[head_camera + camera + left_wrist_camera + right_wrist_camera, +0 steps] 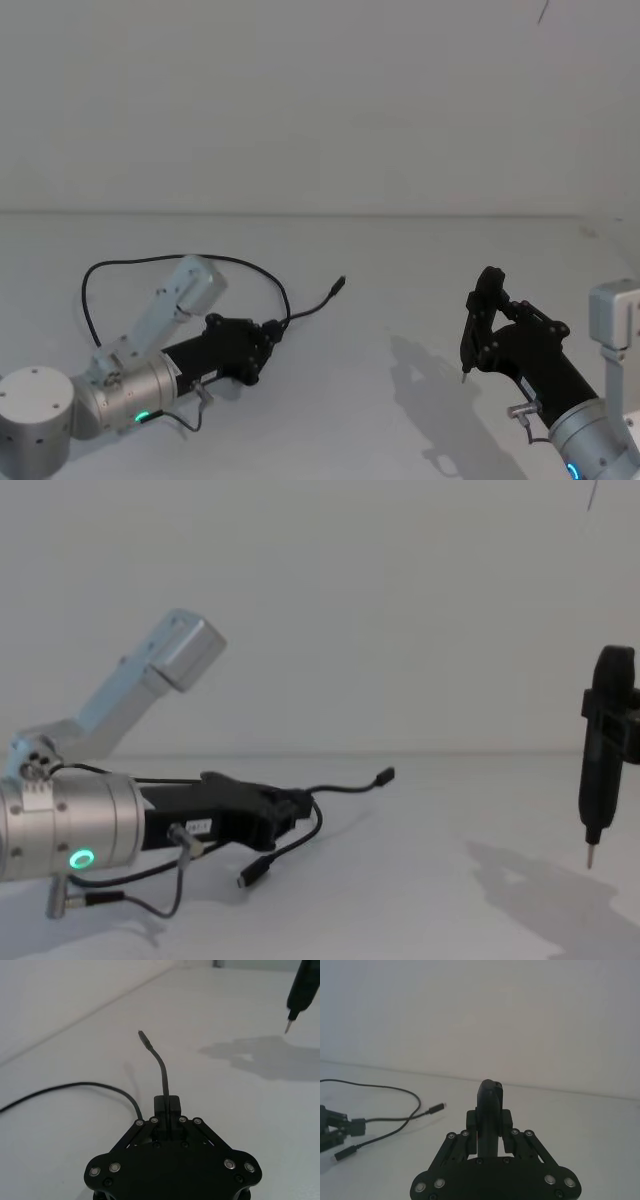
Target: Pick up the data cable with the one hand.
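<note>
Robot's left gripper (298, 806), low over the white worktop (420, 880), is clamping its jaws on the thicker joint of the data cable (345, 789). One plugged end is sticking out ahead of the left gripper, clear of the surface. The other is drooping just beneath it, and the rest is looping back alongside that arm. The right gripper (588, 858), fingers closed around a black pen-shaped tool, is hanging well to the right of the left gripper, tip down.

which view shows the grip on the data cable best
Left wrist view: the left gripper clamps the data cable at its joint, close up. Head and chest views show it smaller; right wrist view, far off.
</note>
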Controlling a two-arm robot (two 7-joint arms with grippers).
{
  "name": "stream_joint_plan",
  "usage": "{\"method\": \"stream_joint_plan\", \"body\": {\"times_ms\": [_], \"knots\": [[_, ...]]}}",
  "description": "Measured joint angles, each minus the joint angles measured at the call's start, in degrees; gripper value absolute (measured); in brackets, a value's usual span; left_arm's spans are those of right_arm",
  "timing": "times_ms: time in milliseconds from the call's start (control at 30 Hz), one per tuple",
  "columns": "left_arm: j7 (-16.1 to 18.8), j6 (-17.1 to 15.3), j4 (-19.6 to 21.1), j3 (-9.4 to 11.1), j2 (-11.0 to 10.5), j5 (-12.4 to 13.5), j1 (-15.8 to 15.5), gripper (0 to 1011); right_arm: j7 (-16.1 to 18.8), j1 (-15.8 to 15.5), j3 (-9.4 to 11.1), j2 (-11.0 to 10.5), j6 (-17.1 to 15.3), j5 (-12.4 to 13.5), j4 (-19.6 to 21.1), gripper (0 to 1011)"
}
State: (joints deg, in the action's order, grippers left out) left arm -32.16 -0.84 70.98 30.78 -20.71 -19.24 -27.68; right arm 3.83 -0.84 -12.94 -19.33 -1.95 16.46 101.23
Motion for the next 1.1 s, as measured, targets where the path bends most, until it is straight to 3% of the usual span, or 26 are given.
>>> {"method": "stream_joint_plan", "body": {"times_ms": [233, 700, 1100], "knots": [[-1.64, -0.12, 3.42, -1.18, -1.86, -1.62, 1.22, 44, 0.0, 0.0, 0.0, 0.0, 0.0, 0.0, 0.0, 279], [-8.21, -2.11, 12.34, -2.54, -8.35, -6.13, 4.69, 44, 0.0, 0.0, 0.0, 0.0, 0.0, 0.0, 0.0, 279], [-11.01, -3.1, 16.44, -2.87, -11.46, -8.15, 6.14, 44, 0.01, 0.0, 0.01, 0.25, 0.18, 0.0, 0.16, 279]]}}
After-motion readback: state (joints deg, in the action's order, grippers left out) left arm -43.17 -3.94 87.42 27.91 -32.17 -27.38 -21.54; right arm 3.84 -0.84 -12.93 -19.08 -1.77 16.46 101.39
